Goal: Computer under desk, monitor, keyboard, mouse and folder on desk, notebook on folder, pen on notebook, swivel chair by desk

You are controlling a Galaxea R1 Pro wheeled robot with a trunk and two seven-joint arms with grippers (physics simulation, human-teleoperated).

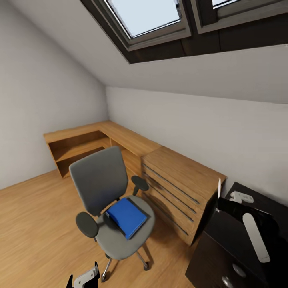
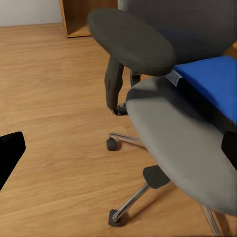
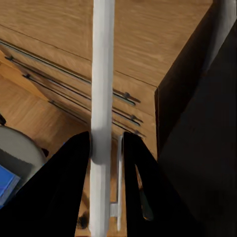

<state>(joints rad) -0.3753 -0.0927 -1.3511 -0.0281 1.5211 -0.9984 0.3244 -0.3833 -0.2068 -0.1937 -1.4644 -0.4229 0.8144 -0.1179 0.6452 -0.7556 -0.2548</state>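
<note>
Above the desk (image 1: pixel 224 240) | right gripper (image 3: pixel 106 148) clamps a white pen (image 3: pixel 102 98) | left gripper (image 1: pixel 84 278) state unclear

Attic room at home fitted as a study, skylight (image 1: pixel 146 16) in sloped ceiling, light-wood floor (image 1: pixel 32 224), low L-shaped wooden shelving (image 1: pixel 120 138), grey swivel chair (image 1: pixel 100 180), black worktop (image 1: pixel 224 236)
</note>
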